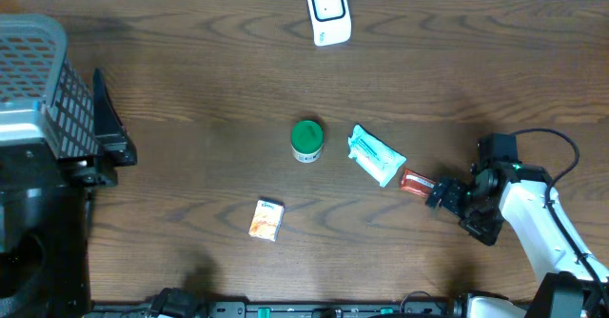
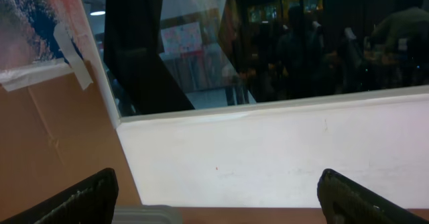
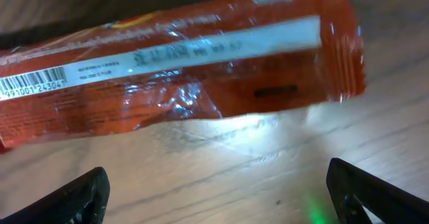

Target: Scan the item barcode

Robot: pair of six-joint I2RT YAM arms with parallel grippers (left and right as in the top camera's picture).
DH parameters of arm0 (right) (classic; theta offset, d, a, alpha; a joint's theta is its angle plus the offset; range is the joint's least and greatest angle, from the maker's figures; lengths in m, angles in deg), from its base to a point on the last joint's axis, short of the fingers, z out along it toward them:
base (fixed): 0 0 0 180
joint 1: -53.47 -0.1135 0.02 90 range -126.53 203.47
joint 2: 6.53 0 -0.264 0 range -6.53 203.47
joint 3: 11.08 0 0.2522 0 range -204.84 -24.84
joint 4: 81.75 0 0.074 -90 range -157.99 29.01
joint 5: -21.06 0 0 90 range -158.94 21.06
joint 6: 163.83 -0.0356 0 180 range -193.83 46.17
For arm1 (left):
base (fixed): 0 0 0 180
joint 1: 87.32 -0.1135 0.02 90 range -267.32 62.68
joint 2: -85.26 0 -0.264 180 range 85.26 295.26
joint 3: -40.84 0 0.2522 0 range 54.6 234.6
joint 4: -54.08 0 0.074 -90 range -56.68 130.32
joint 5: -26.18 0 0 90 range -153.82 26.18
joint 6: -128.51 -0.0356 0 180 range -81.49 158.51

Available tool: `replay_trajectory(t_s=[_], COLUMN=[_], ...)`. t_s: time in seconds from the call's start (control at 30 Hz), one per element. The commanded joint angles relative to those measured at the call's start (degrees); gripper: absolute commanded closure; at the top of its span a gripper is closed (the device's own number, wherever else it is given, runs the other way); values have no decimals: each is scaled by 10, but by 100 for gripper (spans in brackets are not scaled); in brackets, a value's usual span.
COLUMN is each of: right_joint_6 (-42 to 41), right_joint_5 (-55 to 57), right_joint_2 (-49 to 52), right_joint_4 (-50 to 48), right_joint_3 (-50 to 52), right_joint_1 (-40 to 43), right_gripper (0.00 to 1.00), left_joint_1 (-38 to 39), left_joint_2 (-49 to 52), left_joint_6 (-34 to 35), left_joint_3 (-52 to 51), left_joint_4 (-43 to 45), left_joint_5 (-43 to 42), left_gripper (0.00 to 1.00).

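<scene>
A red snack wrapper (image 3: 181,70) lies flat on the wooden table, its barcode (image 3: 32,86) facing up at its left end. From above, the red wrapper (image 1: 416,182) sits right of a teal and white packet (image 1: 375,155). My right gripper (image 1: 443,197) is just right of the wrapper, open, and the wrist view shows my right gripper (image 3: 218,197) with only bare table between its fingers. The white scanner (image 1: 328,11) stands at the table's far edge. My left gripper (image 1: 100,85) rests at the far left; in its own view my left gripper (image 2: 218,204) is open and holds nothing.
A green-lidded jar (image 1: 306,140) stands mid-table and a small orange box (image 1: 266,219) lies nearer the front. A grey mesh basket (image 1: 29,70) sits at the back left beside the left arm. A dark glass pane above a white panel, with brown cardboard at the left, fills the left wrist view.
</scene>
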Motion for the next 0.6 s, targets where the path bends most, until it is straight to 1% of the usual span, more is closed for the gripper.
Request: replay_trajectory(t_s=[0.0, 0.13, 0.3, 0.37, 0.43, 0.5, 0.57], right_joint_6=[-106, -207, -389, -439, -466, -465, -433], right_joint_5=[-15, 10, 22, 21, 16, 7, -3], right_joint_2=[-1, -4, -5, -5, -5, -5, -5], right_joint_4=[9, 33, 88, 90, 82, 62, 48], right_joint_3=[-9, -14, -14, -14, -14, -14, -14], right_joint_1=[-2, 0, 16, 23, 29, 33, 33], right_gripper=[1, 1, 1, 1, 1, 1, 1], left_joint_1=[0, 0, 0, 0, 0, 0, 0], left_joint_2=[-3, -3, -3, -3, -3, -3, -3], left_joint_6=[9, 9, 9, 9, 9, 9, 9], left_joint_3=[-9, -9, -9, -11, -15, -19, -22], left_joint_4=[3, 3, 3, 3, 3, 4, 6], left_joint_5=[-7, -7, -7, -7, -7, -7, -7], left_gripper=[5, 5, 5, 5, 5, 5, 5])
